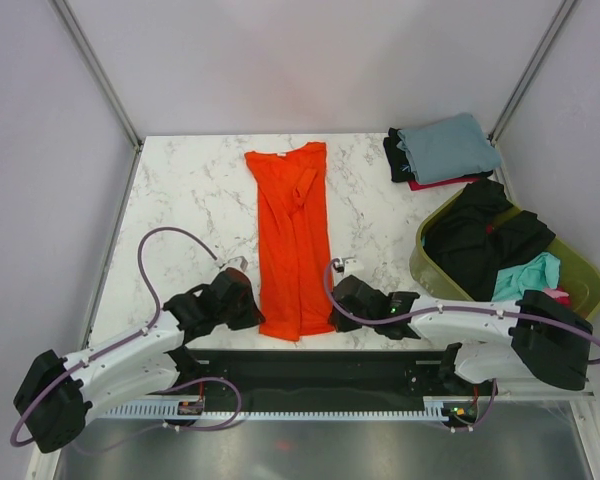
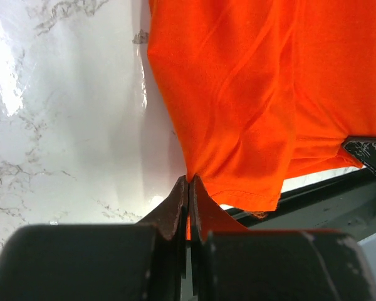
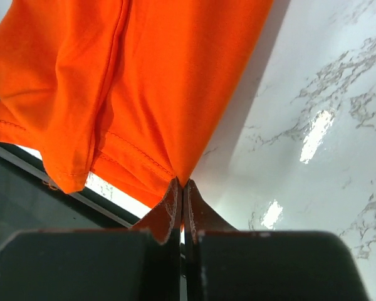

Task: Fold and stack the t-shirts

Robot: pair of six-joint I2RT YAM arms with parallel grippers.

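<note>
Orange cloth of shirt (image 1: 292, 240) pinched at hem's left corner by left gripper (image 2: 188, 182), jaws pressed together on it, at table (image 1: 190, 190) near edge. Shirt lies flat at table middle, sides folded in, narrow strip. Long axis runs near-to-far across table: collar toward far edge, hem toward near edge. Hem's right corner clamped likewise by right gripper (image 3: 180, 185). Paired corner grips likely meant to carry hem toward collar, halving strip evenly. Folded pile (image 1: 445, 150) at table's far right corner, kept out of working area. Basket (image 1: 580, 270) at table's right edge holds loose shirts (image 1: 485, 240).

Bright overhead light, glare patches on glossy table (image 3: 315, 135), soft shadows
</note>
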